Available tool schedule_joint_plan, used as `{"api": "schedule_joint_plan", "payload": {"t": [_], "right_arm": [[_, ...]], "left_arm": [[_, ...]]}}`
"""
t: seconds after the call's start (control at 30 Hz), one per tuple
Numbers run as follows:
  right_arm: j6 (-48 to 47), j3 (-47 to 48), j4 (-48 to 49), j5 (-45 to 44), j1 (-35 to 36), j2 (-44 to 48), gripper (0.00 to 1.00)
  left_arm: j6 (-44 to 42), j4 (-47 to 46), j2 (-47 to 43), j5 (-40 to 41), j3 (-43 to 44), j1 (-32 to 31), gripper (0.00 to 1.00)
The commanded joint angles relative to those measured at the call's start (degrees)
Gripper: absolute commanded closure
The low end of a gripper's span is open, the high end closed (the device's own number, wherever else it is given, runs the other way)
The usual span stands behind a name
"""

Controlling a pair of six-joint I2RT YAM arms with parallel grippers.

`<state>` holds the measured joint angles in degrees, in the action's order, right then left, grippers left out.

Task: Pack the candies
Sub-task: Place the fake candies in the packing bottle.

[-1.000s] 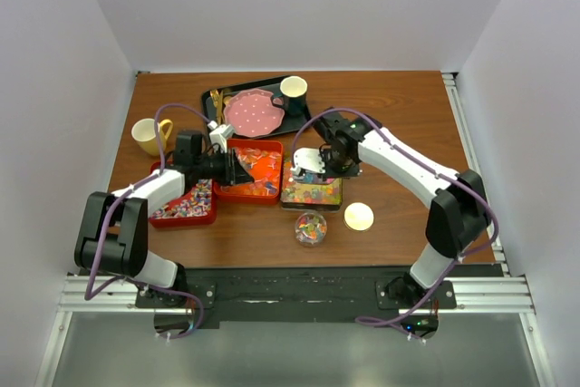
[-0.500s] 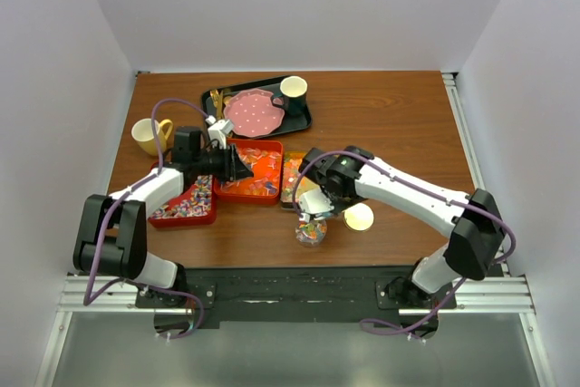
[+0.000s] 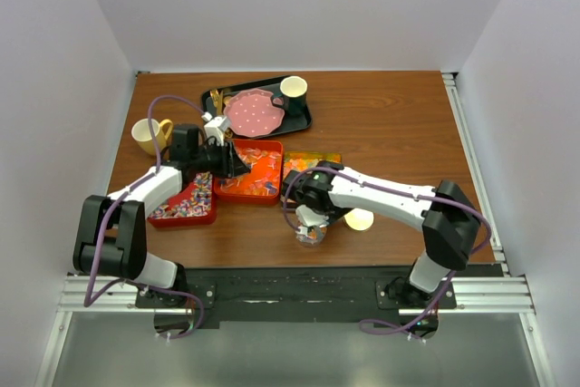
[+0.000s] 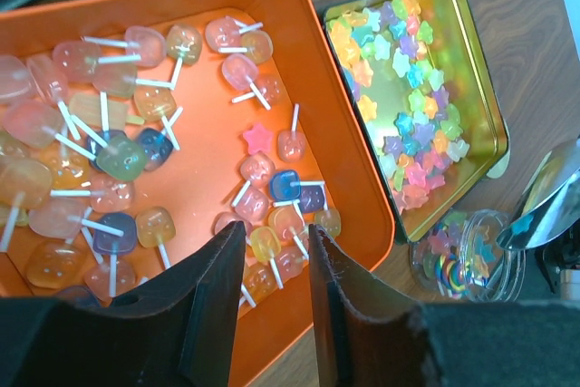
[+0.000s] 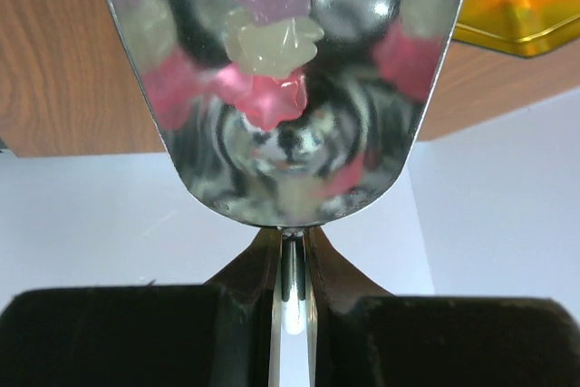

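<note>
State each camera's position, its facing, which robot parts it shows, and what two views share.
Top external: above and behind both arms, looking down on the table; both show whole.
Left wrist: over the orange tray, looking down; the open left gripper shows.
Right wrist: looking along the scoop of star candies; the right gripper clamps its handle.
Shared: both wrist views show the gold tin.

Your table [image 3: 399, 124] is carrying an orange tray [image 3: 248, 198]; a gold tin [image 3: 313, 160] and red tray [image 3: 181, 220] are lying beside it.
</note>
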<state>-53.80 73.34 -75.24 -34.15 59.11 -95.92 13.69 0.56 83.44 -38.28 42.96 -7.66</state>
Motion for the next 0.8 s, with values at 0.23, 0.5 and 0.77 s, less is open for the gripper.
{"api": "schedule_joint_plan", "payload": {"t": [0.23,0.5,0.77], "right_arm": [[6.5,6.5,-15.5,-12.8,3.6,-2.2,1.00],[6.1,-1.2,-15.5,-12.0,3.6,2.7,1.00],[10.0,-2.2,-15.2,-5.0,2.4,7.0,1.00]], "left_arm": [[-1.3,-1.4,-0.6,0.6,2.8,0.4,0.58],[-0.4,-2.0,-0.6,-0.1,3.4,0.5,0.56],[-0.7,-1.1,-0.8,-0.7,3.2,0.5,0.55]]}}
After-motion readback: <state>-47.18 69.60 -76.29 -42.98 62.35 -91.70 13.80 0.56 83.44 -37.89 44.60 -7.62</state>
